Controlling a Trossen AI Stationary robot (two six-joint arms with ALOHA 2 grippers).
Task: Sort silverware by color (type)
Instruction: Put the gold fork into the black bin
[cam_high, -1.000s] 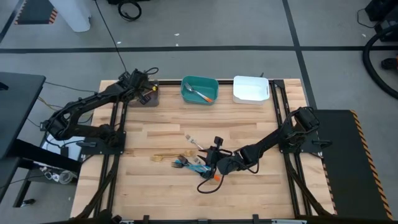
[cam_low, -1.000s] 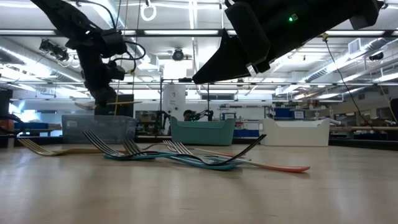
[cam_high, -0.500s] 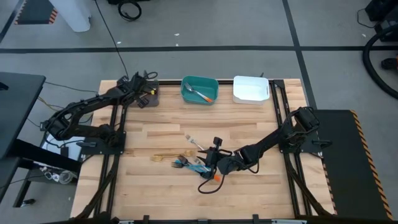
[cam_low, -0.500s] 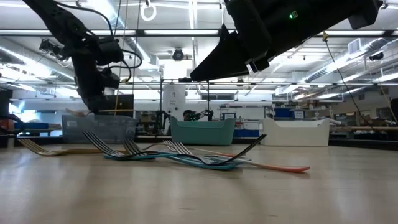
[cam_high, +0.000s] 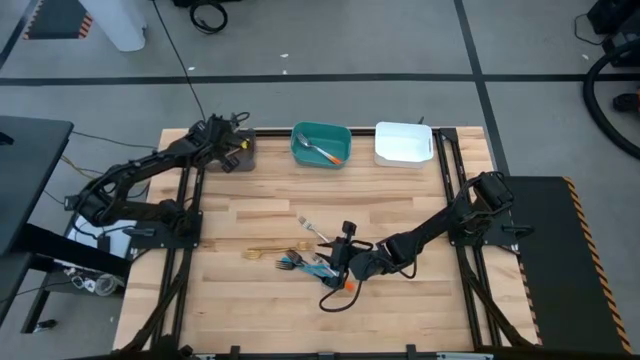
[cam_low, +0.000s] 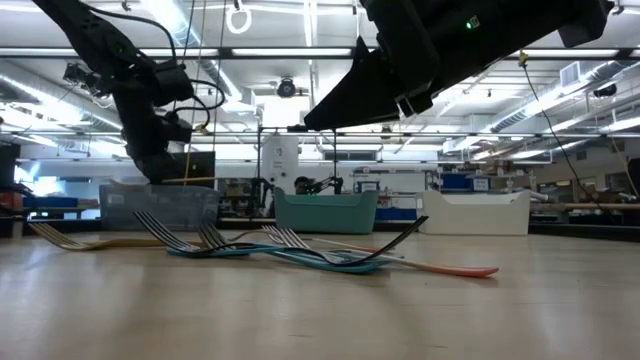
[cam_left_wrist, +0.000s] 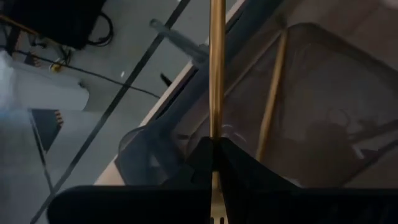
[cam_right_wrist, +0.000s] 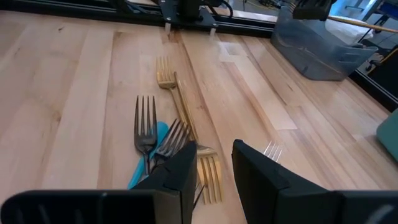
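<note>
Right gripper (cam_high: 335, 262) body covers the right part of the silverware pile (cam_high: 305, 262) from above, so the piece count there is unclear; in the low view only its dark underside (cam_low: 400, 70) shows, hanging over the pile. Left gripper (cam_high: 232, 150) is over the grey bin (cam_high: 243, 156), jaws clamped on a gold utensil (cam_left_wrist: 216, 68); its working end is cut off at the frame edge so fork or spoon is unclear. In the low view that piece is a thin gold bar (cam_low: 187, 180) just above the bin rim (cam_low: 160, 192). A second gold handle (cam_left_wrist: 272, 93) lies inside the bin, the rest of the contents too dark to read. Right jaws stand apart with nothing between them, fingertips (cam_right_wrist: 180, 171) well above the pile. Pile, relative to the grey bin: well away toward the near middle of the table (cam_high: 400, 210), holding dark forks (cam_right_wrist: 145, 127), a gold fork (cam_right_wrist: 169, 81), another gold fork (cam_right_wrist: 208, 174), a teal-blue handle (cam_right_wrist: 149, 155), and an orange handle (cam_low: 450, 268) sticking out. Silver tines (cam_right_wrist: 272, 149) show past the right finger, rest hidden. Teal bin (cam_high: 320, 146) just beside the grey bin holds an orange-handled piece (cam_high: 325, 152); white bin (cam_high: 403, 143) beyond it
</note>
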